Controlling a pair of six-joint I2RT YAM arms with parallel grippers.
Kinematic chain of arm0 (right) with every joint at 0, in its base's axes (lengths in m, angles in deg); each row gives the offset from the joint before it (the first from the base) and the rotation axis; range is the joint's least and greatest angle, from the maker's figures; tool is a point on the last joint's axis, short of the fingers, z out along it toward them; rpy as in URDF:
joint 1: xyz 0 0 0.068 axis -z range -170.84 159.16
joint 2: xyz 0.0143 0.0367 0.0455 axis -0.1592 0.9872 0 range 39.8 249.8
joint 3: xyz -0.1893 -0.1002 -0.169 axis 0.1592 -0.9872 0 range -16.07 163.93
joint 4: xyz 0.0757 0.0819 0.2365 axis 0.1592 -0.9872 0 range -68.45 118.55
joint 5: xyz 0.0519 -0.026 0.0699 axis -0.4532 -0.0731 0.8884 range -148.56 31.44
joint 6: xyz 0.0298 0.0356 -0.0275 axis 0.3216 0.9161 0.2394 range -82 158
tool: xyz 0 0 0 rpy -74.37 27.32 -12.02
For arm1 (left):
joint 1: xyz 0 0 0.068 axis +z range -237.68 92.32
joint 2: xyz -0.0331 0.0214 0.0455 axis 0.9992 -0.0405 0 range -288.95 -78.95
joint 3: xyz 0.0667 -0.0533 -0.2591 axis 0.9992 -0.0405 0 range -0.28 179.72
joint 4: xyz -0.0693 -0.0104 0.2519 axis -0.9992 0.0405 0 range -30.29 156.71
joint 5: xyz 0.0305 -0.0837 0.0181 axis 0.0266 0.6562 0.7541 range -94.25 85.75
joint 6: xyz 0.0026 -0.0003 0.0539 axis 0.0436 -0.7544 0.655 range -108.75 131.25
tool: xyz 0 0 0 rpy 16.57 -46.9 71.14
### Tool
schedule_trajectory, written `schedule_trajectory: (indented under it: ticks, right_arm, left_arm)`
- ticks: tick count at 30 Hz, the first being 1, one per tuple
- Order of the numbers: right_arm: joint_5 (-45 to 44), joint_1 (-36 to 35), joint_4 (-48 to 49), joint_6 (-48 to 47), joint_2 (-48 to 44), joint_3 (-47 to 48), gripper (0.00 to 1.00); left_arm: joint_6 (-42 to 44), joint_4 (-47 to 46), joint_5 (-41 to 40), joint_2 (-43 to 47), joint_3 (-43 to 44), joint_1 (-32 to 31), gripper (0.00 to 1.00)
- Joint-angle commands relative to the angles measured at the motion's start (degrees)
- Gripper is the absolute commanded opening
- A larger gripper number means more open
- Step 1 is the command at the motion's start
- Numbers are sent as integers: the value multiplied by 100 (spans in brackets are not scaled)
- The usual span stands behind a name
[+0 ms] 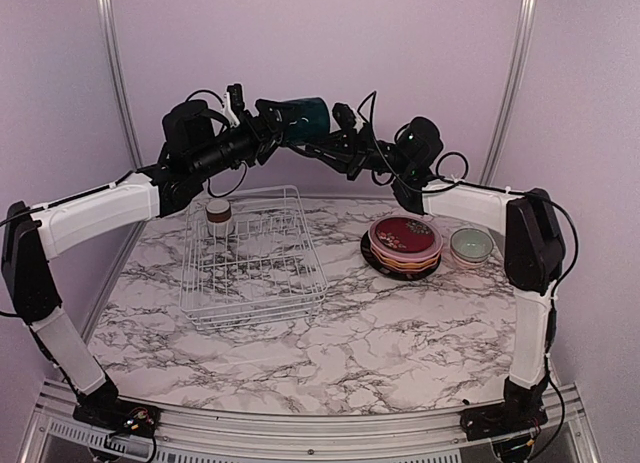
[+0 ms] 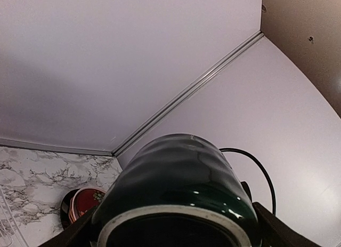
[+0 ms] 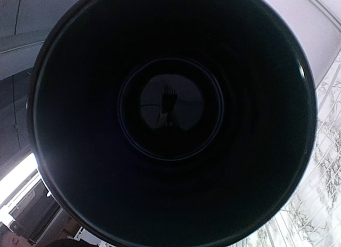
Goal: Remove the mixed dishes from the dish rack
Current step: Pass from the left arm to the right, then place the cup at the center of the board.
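The dark green mug (image 1: 305, 118) hangs in the air between my two raised arms, high above the table's far edge. My left gripper (image 1: 272, 125) is shut on it; in the left wrist view the mug (image 2: 181, 177) sits between the fingers (image 2: 269, 228), pale base ring towards the camera. My right gripper (image 1: 338, 135) is at the mug's open end. The right wrist view looks straight into the mug's dark inside (image 3: 170, 119), which hides the fingers. The white wire dish rack (image 1: 262, 318) stands at left with a white-and-brown cup (image 1: 218, 215) in its far corner.
A stack of plates, dark red dotted one on top, over a black plate (image 1: 405, 239), sits right of the rack; it also shows in the left wrist view (image 2: 85, 201). A pale green bowl (image 1: 471, 245) stands beside it. Walls close in behind.
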Motion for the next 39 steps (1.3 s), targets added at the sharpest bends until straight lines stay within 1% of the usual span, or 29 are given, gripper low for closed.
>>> schedule_trajectory:
  ticks: [1, 3, 6, 8, 12, 14, 20, 25, 27, 28, 29, 30, 31, 32, 34, 37, 39]
  right_arm:
    - [42, -58, 7, -19, 21, 172, 6]
    - [42, -49, -44, -59, 9, 181, 0]
    - [13, -12, -146, -176, -42, 173, 0]
    - [-9, 27, -385, -399, -110, 176, 0]
    - [-37, 136, -950, -861, -252, 206, 0]
    - [-37, 212, -1061, -966, -319, 191, 0]
    - [-38, 522, -1523, -1376, -613, 60, 0]
    - [9, 808, -2186, -1931, -924, -110, 0]
    - [13, 905, -2831, -2413, -1085, -113, 0]
    - [-20, 960, -3331, -2816, -1178, -88, 0]
    - [-89, 1011, -4171, -3465, -1269, -40, 0]
    - [-171, 1060, -4578, -3790, -1367, 21, 0]
    - [-295, 1111, -5491, -4457, -1458, 79, 0]
    - [-442, 1142, -6151, -4929, -1531, 137, 0]
    - [-773, 1192, -7156, -5714, -1694, 200, 0]
    - [-1502, 1221, -8305, -6622, -1989, 181, 0]
    - [-1994, 1221, -8895, -7075, -2222, 28, 0]
  left_arm:
    - [102, -467, 94, 92, -87, -27, 52]
    - [118, -448, 78, 131, -149, -27, 55]
    - [189, -333, 53, 180, -181, -27, 63]
    - [274, -214, 29, 207, -179, -27, 70]
    - [438, 34, -31, 260, -166, -18, 86]
    - [543, 190, -90, 291, -145, -18, 98]
    - [740, 491, -224, 388, -154, 104, 99]
    - [816, 641, -296, 436, -192, 215, 99]
    - [880, 725, -346, 454, -200, 248, 99]
    - [912, 761, -364, 474, -215, 268, 99]
    - [943, 815, -407, 488, -218, 283, 99]
    - [985, 875, -438, 495, -216, 301, 99]
    - [1031, 938, -475, 510, -218, 318, 99]
    - [1081, 1001, -512, 517, -216, 330, 99]
    - [1145, 1114, -572, 538, -218, 361, 99]
    - [1220, 1215, -606, 544, -227, 401, 99]
    - [1245, 1267, -618, 544, -227, 427, 99]
